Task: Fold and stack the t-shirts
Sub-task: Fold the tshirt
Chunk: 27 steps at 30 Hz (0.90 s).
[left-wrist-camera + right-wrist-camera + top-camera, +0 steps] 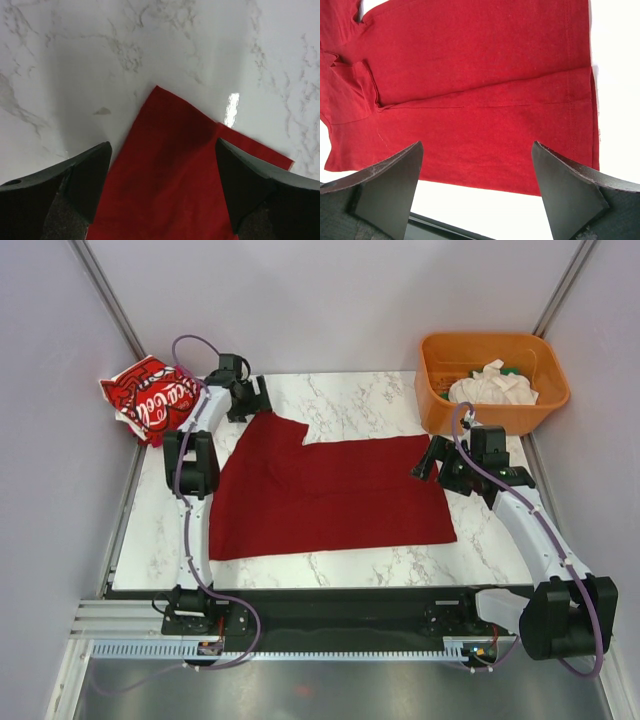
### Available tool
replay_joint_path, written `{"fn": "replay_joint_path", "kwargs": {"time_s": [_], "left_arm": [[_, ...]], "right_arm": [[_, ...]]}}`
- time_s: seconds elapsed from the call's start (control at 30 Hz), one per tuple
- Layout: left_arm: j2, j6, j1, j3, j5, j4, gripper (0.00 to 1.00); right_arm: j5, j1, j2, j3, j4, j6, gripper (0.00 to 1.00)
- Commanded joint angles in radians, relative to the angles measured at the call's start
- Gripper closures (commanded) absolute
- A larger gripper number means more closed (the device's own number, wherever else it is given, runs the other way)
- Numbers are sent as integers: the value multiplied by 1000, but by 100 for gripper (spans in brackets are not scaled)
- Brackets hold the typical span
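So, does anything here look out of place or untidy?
Yes: the bright red lettered t-shirt lies folded at the far-left corner of the table, partly past its edge. The dark red t-shirt lies flat.
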Motion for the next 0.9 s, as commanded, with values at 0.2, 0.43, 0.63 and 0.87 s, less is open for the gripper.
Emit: {"fn": "replay_joint_path", "kwargs": {"time_s": [0.2,0.43,0.63,0.87], "left_arm": [[48,49,-47,65,-105,-9,4],[85,21,-81,99,-131,-80,17],[105,-3,-84,133,-185,-93,71],[99,15,-80,165,-153,-92,98]], "right_arm": [[17,4,-3,-2,15,-30,2],[15,4,8,-3,15,-38,2],[6,4,-3,-6,15,-41,2],[11,4,8,-11,27,-35,2]]}}
